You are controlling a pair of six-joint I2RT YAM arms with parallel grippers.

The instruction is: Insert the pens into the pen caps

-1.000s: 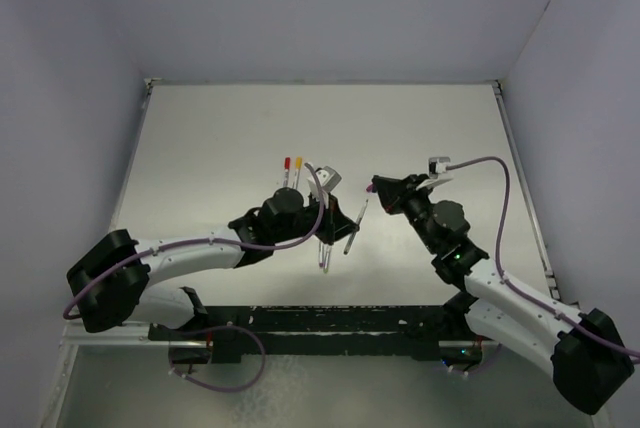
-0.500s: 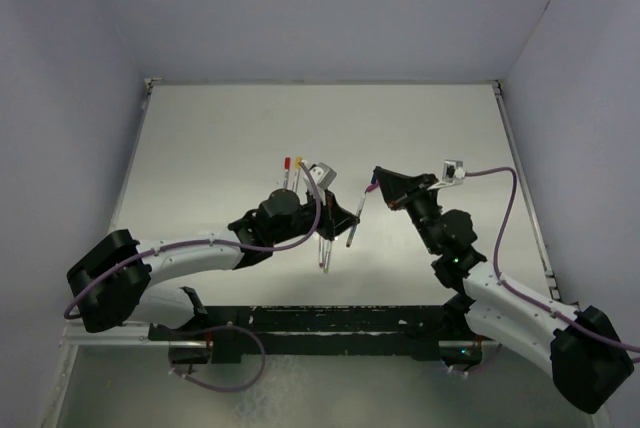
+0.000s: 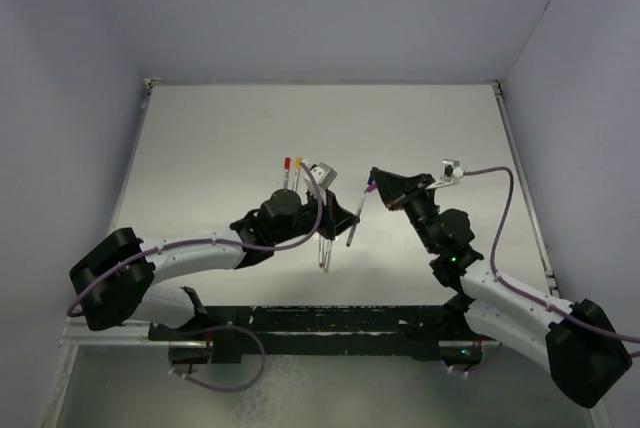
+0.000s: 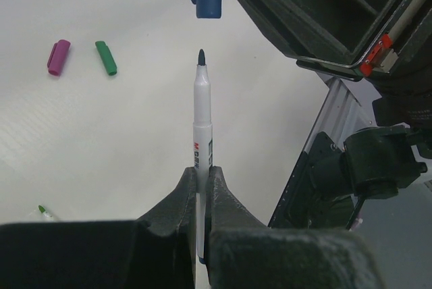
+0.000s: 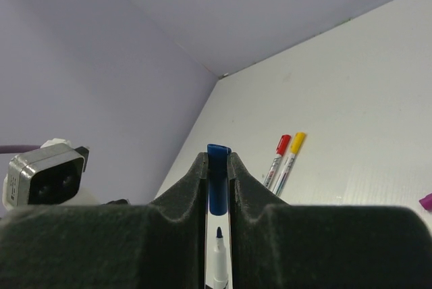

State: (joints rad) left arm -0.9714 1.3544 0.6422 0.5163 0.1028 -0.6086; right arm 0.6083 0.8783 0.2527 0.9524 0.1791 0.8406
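Observation:
My left gripper (image 4: 200, 175) is shut on a pale pen (image 4: 200, 117) with a dark blue tip, held in the air with its tip towards the right gripper. My right gripper (image 5: 217, 161) is shut on the blue cap (image 5: 217, 179); its open end faces the pen's tip (image 5: 219, 235) with a small gap between them. In the top view the two grippers meet mid-table, left (image 3: 345, 216) and right (image 3: 374, 186). A purple cap (image 4: 59, 56) and a green cap (image 4: 106, 57) lie on the table. Red and yellow capped pens (image 5: 285, 157) lie side by side. A green-tipped pen (image 4: 44, 213) lies at the edge.
The white table (image 3: 220, 138) is walled by pale panels at the back and sides. Two uncapped pens (image 3: 323, 251) lie under the left arm. The black rail (image 3: 320, 323) of the arm bases runs along the near edge. The right arm's purple cable (image 3: 490, 176) loops above it.
My right gripper has risen a little and turned with the blue cap, coming into line with the pen's tip. My left gripper has barely moved.

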